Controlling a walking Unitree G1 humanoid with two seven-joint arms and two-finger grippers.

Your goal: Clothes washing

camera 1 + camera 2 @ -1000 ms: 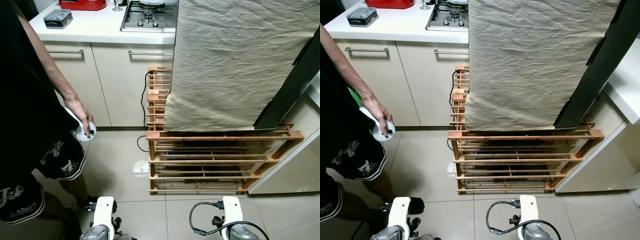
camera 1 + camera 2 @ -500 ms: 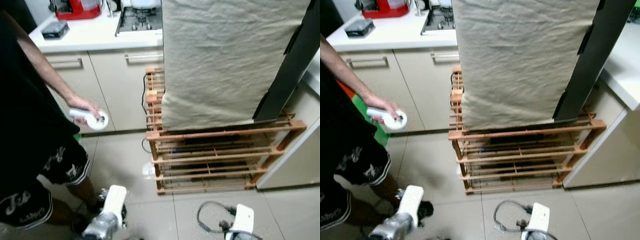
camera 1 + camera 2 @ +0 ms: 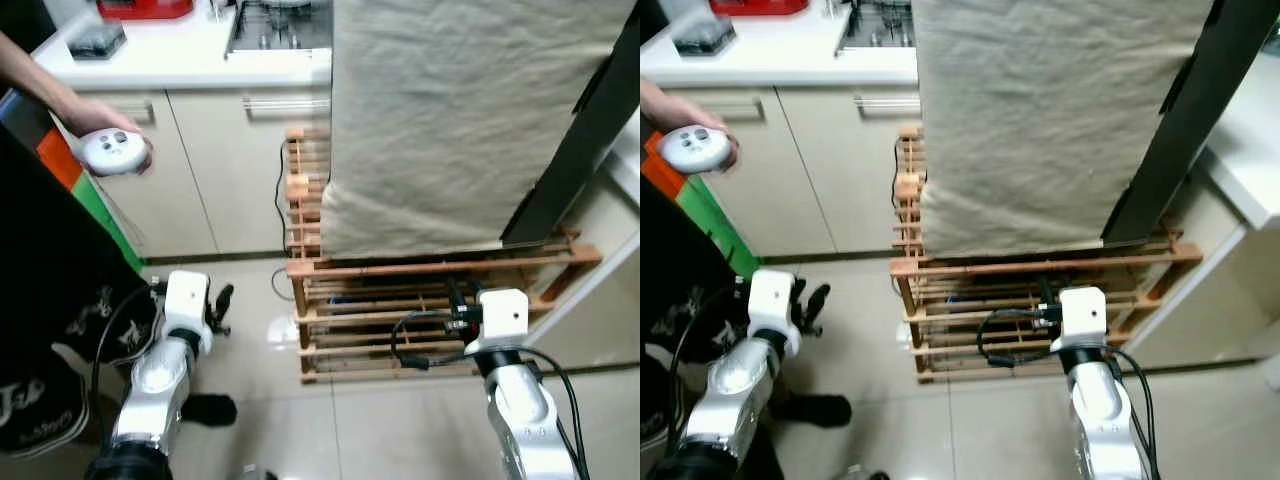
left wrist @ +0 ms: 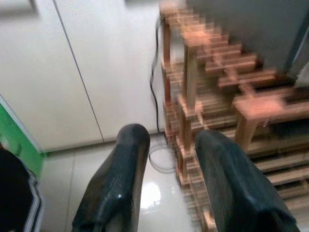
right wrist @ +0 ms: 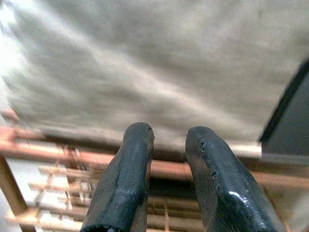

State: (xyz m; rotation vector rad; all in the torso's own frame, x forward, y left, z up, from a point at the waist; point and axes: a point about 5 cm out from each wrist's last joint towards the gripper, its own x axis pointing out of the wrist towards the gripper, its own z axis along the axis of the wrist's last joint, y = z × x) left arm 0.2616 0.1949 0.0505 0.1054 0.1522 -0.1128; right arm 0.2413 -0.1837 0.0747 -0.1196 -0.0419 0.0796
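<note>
Standing in front of a wooden rack (image 3: 440, 300), the robot is facing a big beige cloth (image 3: 460, 110) that is hanging down over whatever sits on top of the rack, with a dark panel (image 3: 590, 130) showing along the cloth's right edge. In the eye views the left claw (image 3: 218, 305) is hovering over the tiled floor (image 3: 250, 400) to the left of the rack, and the right claw (image 3: 455, 300) is hanging just in front of the rack's slats, below the cloth's hem. A person's hand (image 3: 85, 120) is holding a white controller (image 3: 115, 152) near the cupboard doors (image 3: 230, 170), under the white bench (image 3: 190, 62) with its hob (image 3: 280, 25).

In the left wrist view the left claw's fingers (image 4: 118, 188) are standing spread with nothing between them, pointing at the floor beside the rack's corner post (image 4: 190, 96) and a black cable (image 4: 155, 96).

In the right wrist view the right claw's fingers (image 5: 128, 183) are sitting slightly apart, pinching nothing, aimed at the rack's top rail with the cloth (image 5: 159, 63) hanging above it.
</note>
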